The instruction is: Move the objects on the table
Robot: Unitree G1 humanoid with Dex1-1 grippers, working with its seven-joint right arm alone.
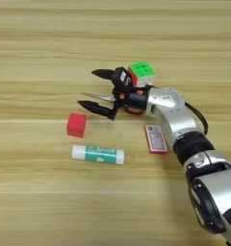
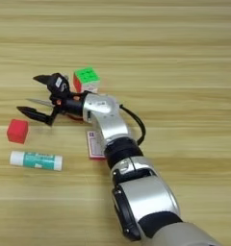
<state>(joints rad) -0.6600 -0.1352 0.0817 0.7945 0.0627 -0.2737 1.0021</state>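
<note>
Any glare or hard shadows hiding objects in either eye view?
Left eye view: even light, only soft shadows beside the red cube and glue stick, no glare. Right eye view: bright highlights on the silver forearm, which covers part of the card.

A robot test setup, likely a lab: a bare wooden bench (image 1: 40, 43) fills the view (no room visible), with a silver robot arm (image 1: 173, 117) and scattered small practice objects.

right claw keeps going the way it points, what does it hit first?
Probably nothing: the right claw, open, points toward picture left over the scissors' blades, and bare table lies beyond. The red cube sits off that line, nearer the camera.
</note>
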